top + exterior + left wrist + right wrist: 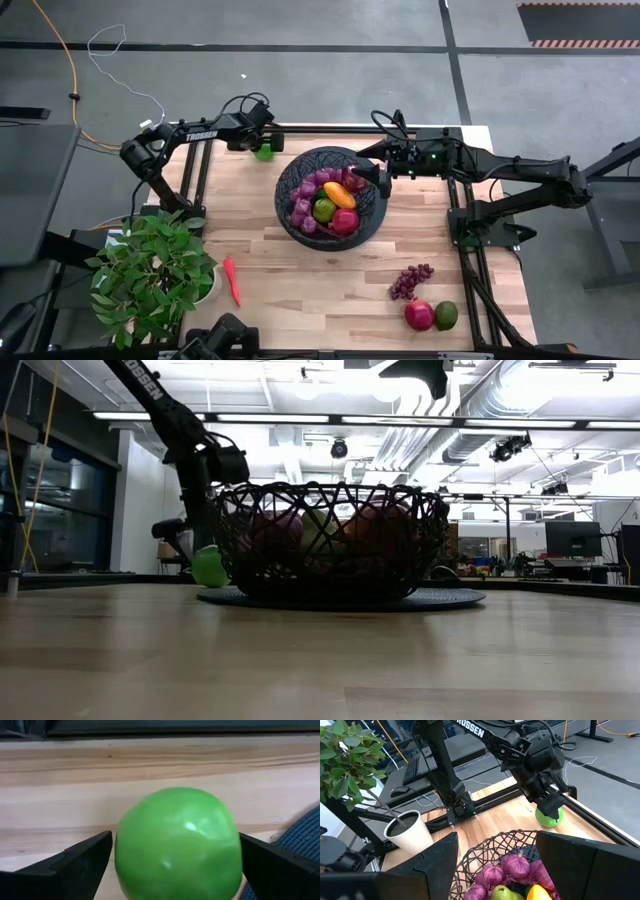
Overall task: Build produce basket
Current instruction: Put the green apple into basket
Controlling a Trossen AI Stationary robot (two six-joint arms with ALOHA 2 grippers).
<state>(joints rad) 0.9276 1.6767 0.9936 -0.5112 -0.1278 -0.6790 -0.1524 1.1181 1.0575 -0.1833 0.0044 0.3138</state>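
A green round fruit [177,845] rests on the table by its far edge, just left of the basket [290,215]. My left gripper [263,146] points down over it, open. Its two fingers [87,862] stand one on each side of the fruit, low beside it, and no touch shows. The black mesh basket [330,540] stands on a round blue-grey mat [440,598] and holds red onions, a mango, a green fruit and a red fruit. My right gripper [381,180] hangs open over the basket's right rim with nothing between its fingers.
A grape bunch [411,280], a red fruit [419,315] and a green fruit [446,315] lie near the front right corner. A slim red pepper [232,282] lies at front left beside a leafy plant in a white pot [150,275]. Bare wood lies in front of the basket.
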